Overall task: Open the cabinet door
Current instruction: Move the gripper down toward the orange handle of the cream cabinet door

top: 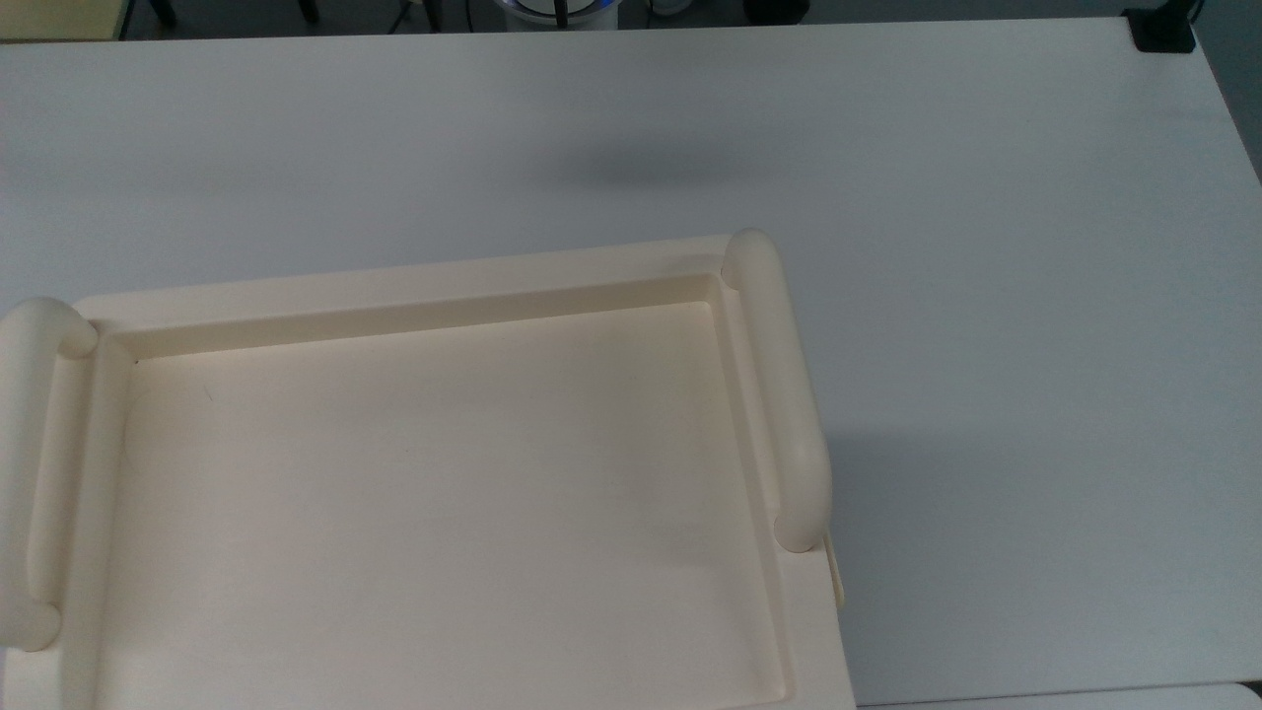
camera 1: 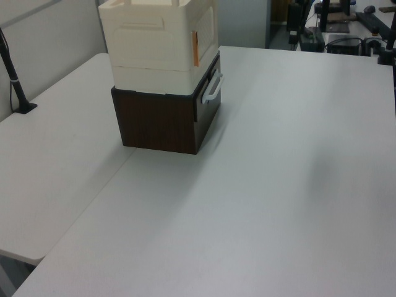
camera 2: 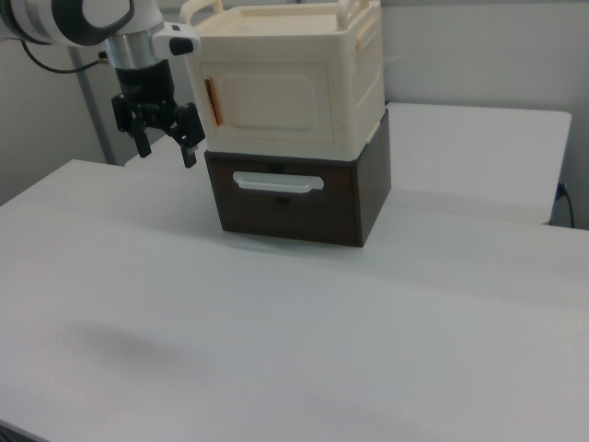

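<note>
The flat cream plastic cabinet door [camera 2: 273, 99], closed and upright, stands just toward the right view's right of the black two-finger gripper [camera 2: 166, 147], whose fingers hang apart, empty.

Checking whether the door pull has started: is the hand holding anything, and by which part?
Nothing is held. The hand hangs open in the air, at the right view's left of the cabinet door, apart from it.

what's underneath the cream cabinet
The cream cabinet stands on a dark brown drawer box with a white handle, which rests on the white table. The cabinet door is closed, hiding the inside.
</note>
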